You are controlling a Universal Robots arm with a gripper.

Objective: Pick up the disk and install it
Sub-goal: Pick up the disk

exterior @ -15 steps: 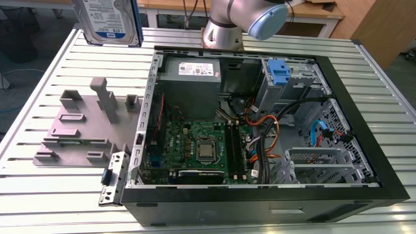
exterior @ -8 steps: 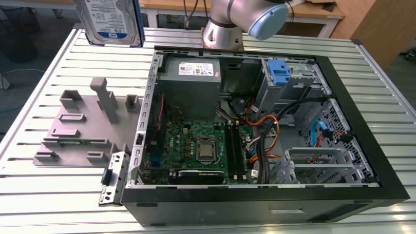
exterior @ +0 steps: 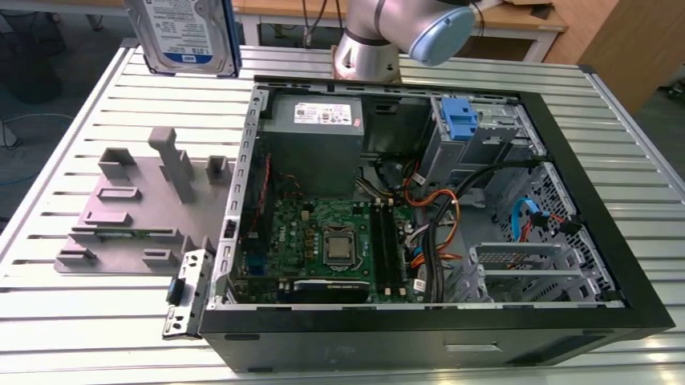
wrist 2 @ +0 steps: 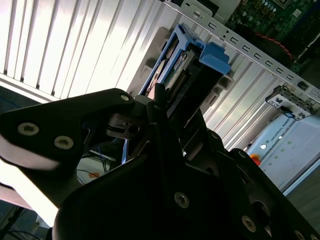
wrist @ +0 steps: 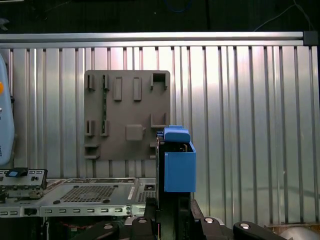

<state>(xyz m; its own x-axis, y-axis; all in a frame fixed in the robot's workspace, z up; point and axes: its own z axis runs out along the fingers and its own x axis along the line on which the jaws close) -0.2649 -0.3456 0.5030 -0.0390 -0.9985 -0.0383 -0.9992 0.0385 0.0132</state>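
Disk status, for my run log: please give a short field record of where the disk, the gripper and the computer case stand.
disk: hard drive with blue side rails, held in the air, clear of the table, at the exterior view's left
gripper: shut on the disk
computer case: open on the table, motherboard exposed
blue latch: upright inside the case
grey fixture: on the table beside the case
install: not yet done

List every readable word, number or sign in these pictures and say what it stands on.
Disk, white-and-blue label: "WD" and "1 TB"; fine print too small to read.
Grey metal box inside the computer case, white sticker: print blurred, unreadable.
Robot arm part: "UNIVERSAL ROBOTS".
Nothing else reads clearly.
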